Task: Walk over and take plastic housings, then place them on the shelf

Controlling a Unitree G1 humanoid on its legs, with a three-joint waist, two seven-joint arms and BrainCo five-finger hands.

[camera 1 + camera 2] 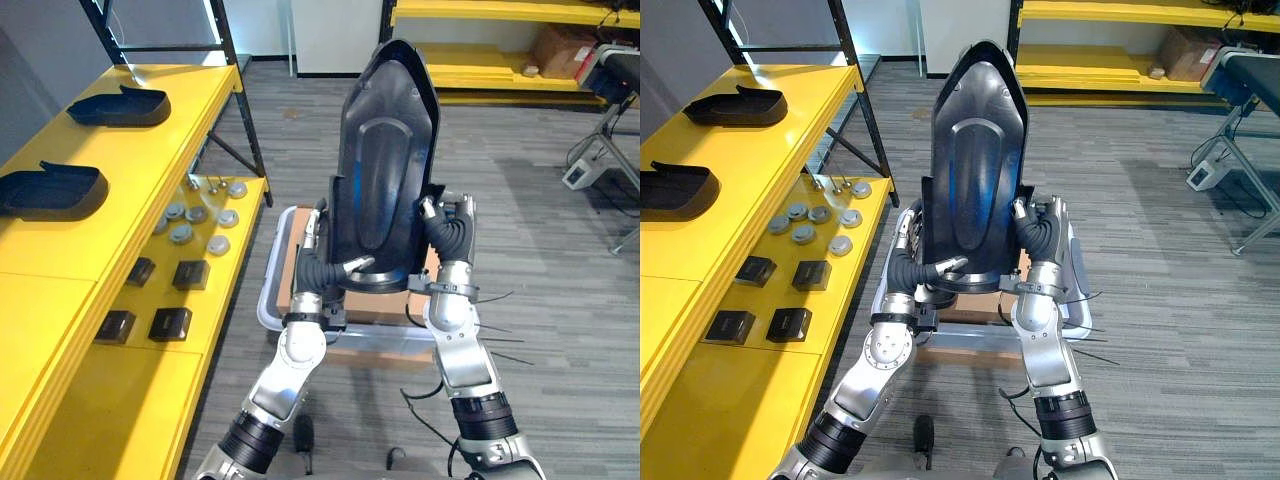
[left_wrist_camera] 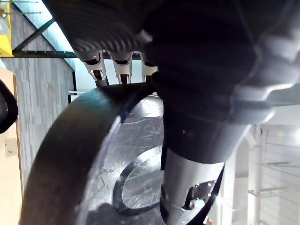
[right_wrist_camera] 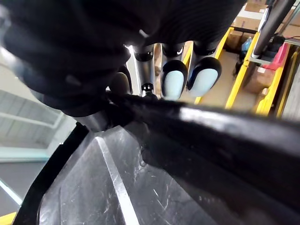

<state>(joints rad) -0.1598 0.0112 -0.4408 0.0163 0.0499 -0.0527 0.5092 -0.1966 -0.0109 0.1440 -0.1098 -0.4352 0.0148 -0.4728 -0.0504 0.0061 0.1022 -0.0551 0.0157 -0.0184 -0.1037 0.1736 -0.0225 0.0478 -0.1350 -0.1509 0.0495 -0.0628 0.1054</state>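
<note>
I hold the black housing (image 1: 380, 160) upright in the air, narrow end up, above a tote (image 1: 268, 300) on the floor. My left hand (image 1: 322, 270) and right hand (image 1: 450, 225) each clasp one side edge. Left fingers (image 2: 123, 70) and right fingers (image 3: 176, 77) hook over its rim. At my left, the yellow shelf (image 1: 150, 140) carries a far housing (image 1: 120, 107) and a near housing (image 1: 50, 190).

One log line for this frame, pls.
plastic housing: upright | left hand: shut on it | right hand: shut on it | yellow shelf: robot's left, two housings on it
</note>
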